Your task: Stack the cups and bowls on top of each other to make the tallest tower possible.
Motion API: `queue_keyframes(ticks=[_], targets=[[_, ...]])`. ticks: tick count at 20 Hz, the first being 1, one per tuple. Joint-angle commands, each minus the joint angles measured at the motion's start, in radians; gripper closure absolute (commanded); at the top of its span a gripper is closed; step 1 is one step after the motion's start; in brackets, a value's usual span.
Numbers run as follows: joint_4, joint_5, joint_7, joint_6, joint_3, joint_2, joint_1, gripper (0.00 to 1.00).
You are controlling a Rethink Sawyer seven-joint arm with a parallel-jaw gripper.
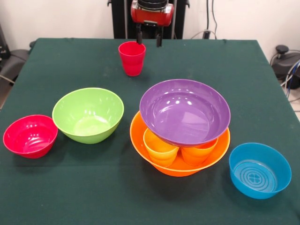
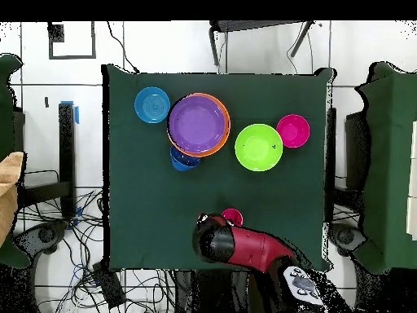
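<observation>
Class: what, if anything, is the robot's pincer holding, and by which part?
Nothing is held: the pincer hangs open just above and behind the red cup.

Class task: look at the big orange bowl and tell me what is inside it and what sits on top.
Inside the orange bowl two orange-yellow cups stand upright, side by side. The purple bowl rests on their rims. It covers the space behind them, so anything else in there cannot be seen.

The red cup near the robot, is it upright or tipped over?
Upright: the red cup stands on the table with its open mouth facing up.
</observation>
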Motion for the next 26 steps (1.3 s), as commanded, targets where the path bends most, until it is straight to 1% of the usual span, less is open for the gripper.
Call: queue_keyframes(ticks=[1,3,5,7,10,15,24,26], targets=[[0.055,-0.062,0.173,-0.196,0.005,0.098,0.008,0.0],[0.046,-0.062,0.179,-0.238,0.0,0.123,0.01,0.0],[0.03,-0.057,0.186,-0.282,-0.017,0.141,0.027,0.0],[0.012,-0.052,0.179,-0.298,-0.017,0.15,0.028,0.0],[-0.006,-0.051,0.161,-0.303,-0.001,0.156,0.015,0.0],[-0.029,-0.037,0.142,-0.273,0.024,0.153,0.003,0.0],[-0.002,-0.036,0.158,-0.293,0.014,0.164,0.006,0.0],[0.003,-0.039,0.163,-0.311,0.008,0.171,0.008,0.0]])
